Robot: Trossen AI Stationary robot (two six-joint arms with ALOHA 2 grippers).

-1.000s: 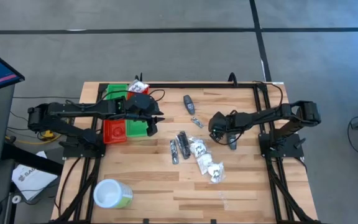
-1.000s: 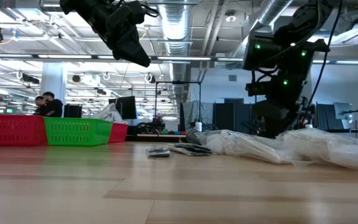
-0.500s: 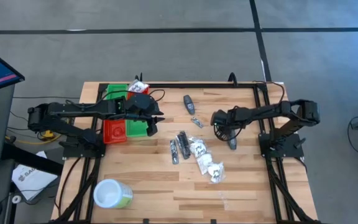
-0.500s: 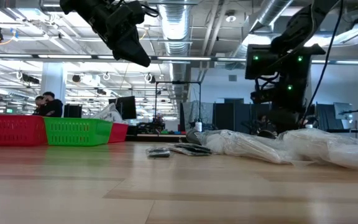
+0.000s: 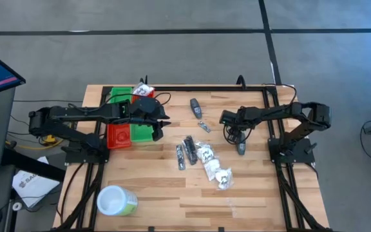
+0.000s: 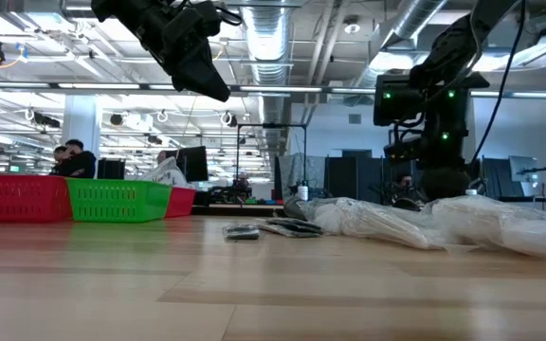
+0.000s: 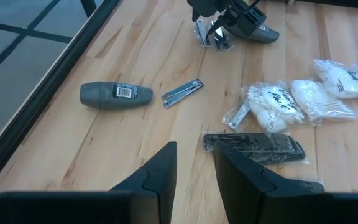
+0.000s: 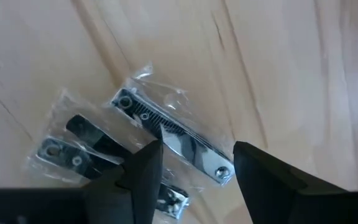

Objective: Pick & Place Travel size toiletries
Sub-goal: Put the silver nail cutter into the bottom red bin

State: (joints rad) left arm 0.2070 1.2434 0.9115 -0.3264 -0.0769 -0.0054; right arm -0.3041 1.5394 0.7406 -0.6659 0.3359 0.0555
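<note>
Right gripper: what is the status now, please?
Right gripper open, above wrapped clipper on table, not gripping. Left gripper open, empty, hovers by bins. Grey bottle lies close beside clipper.

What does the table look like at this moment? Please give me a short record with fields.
left hand: raised by the green bin, open, empty
right hand: low over a clear-wrapped clipper, next to a dark grey bottle
table middle: second grey bottle, bare clipper, white packets, dark packet
bins: red bin touching the green bin, near the left arm
apart from the rest: white-lidded green tub
</note>
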